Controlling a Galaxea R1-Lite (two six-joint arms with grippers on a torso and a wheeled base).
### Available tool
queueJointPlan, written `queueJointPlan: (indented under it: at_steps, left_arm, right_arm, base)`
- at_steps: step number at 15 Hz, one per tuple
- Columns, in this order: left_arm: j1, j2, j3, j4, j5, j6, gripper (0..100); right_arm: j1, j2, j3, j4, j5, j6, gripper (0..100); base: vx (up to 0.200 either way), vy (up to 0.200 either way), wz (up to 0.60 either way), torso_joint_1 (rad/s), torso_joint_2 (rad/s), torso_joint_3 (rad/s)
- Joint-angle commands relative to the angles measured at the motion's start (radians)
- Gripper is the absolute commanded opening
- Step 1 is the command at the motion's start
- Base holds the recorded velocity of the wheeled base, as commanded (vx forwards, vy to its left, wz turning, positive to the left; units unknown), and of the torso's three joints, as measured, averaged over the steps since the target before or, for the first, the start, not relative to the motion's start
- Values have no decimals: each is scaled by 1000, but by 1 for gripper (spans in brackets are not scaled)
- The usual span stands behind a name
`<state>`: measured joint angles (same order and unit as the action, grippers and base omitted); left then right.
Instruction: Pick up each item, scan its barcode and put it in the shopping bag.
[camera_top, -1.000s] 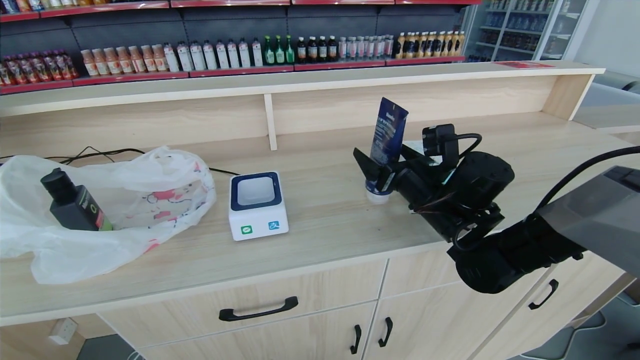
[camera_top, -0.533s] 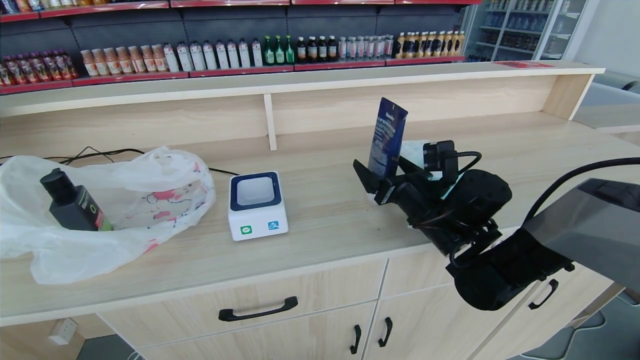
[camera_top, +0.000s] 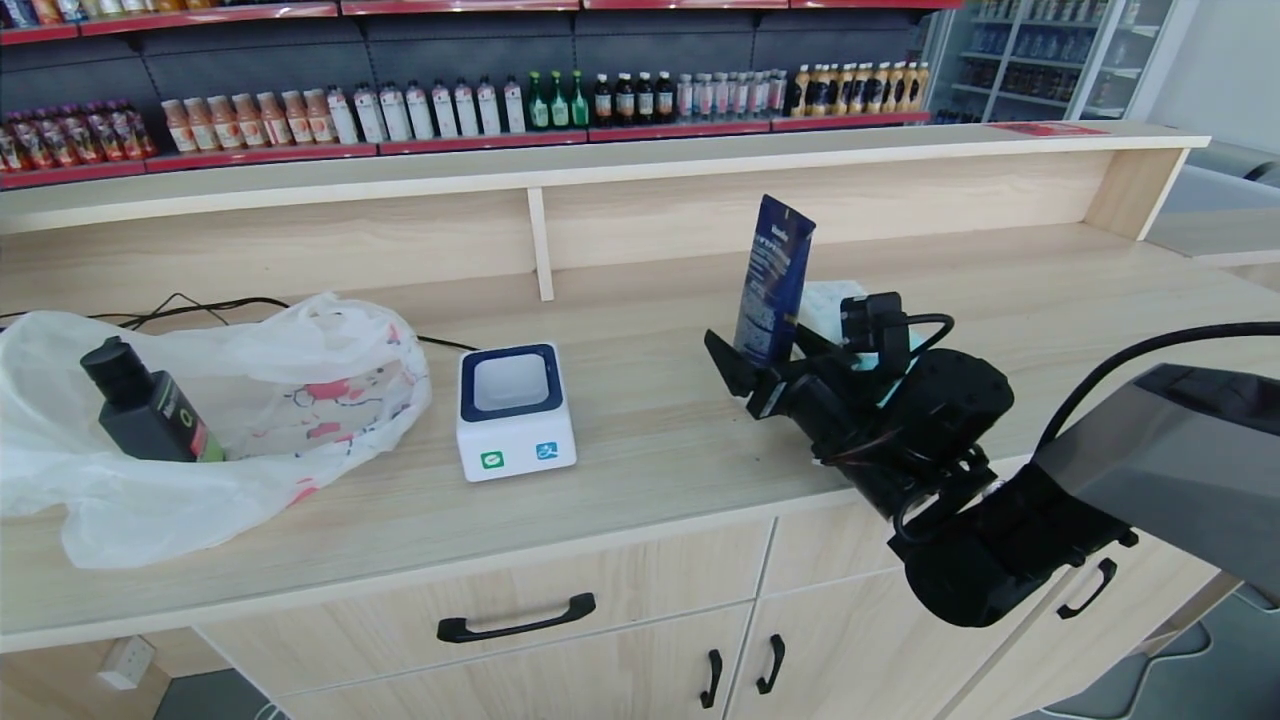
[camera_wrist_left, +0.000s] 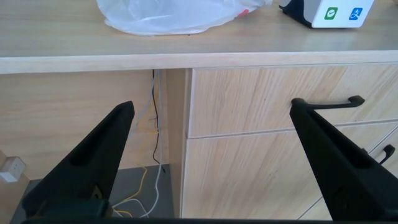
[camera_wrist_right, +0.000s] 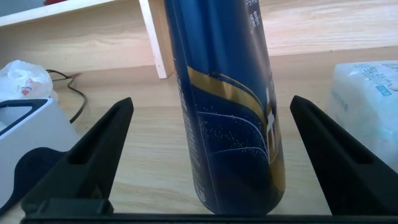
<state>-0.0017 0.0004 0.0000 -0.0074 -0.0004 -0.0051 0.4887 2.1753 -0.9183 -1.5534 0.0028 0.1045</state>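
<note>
Right gripper (camera_top: 762, 352) brackets the upright blue tube (camera_top: 775, 265) on the surface (camera_top: 650, 440).
Its jaws stand wide apart on either side of the tube, gripping nothing. The left gripper (camera_wrist_left: 211, 112), jaws also spread and empty, faces the cabinet front. The shopping bag (camera_top: 300, 400) lies well apart, past the scanner (camera_top: 515, 410).

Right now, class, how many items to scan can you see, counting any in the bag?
3. A black bottle in the bag, left; a blue tube upright between the open fingers of the right gripper; a white pack behind it. The bag may hide more.
</note>
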Motion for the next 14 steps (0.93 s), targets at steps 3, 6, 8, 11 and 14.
queueJointPlan:
  at_steps: [3, 6, 8, 11, 14]
  left_arm:
    - [0, 0, 0, 0, 0, -1, 100]
    - [0, 0, 0, 0, -1, -1, 100]
    - [0, 0, 0, 0, 0, -1, 100]
    - [0, 0, 0, -2, -1, -1, 100]
    - [0, 0, 0, -2, 0, -1, 100]
  right_arm:
    - [-15, 1, -20, 1, 2, 12, 0]
    - [-18, 6, -31, 1, 5, 14, 0]
    - [-19, 1, -37, 1, 8, 21, 0]
    - [-18, -2, -54, 1, 8, 23, 0]
    - [-18, -19, -53, -1, 6, 20, 0]
  base:
    - [0, 0, 0, 0, 0, 0]
    - [0, 0, 0, 0, 0, 0]
    - [0, 0, 0, 0, 0, 0]
    - [0, 0, 0, 0, 0, 0]
    - [0, 0, 0, 0, 0, 0]
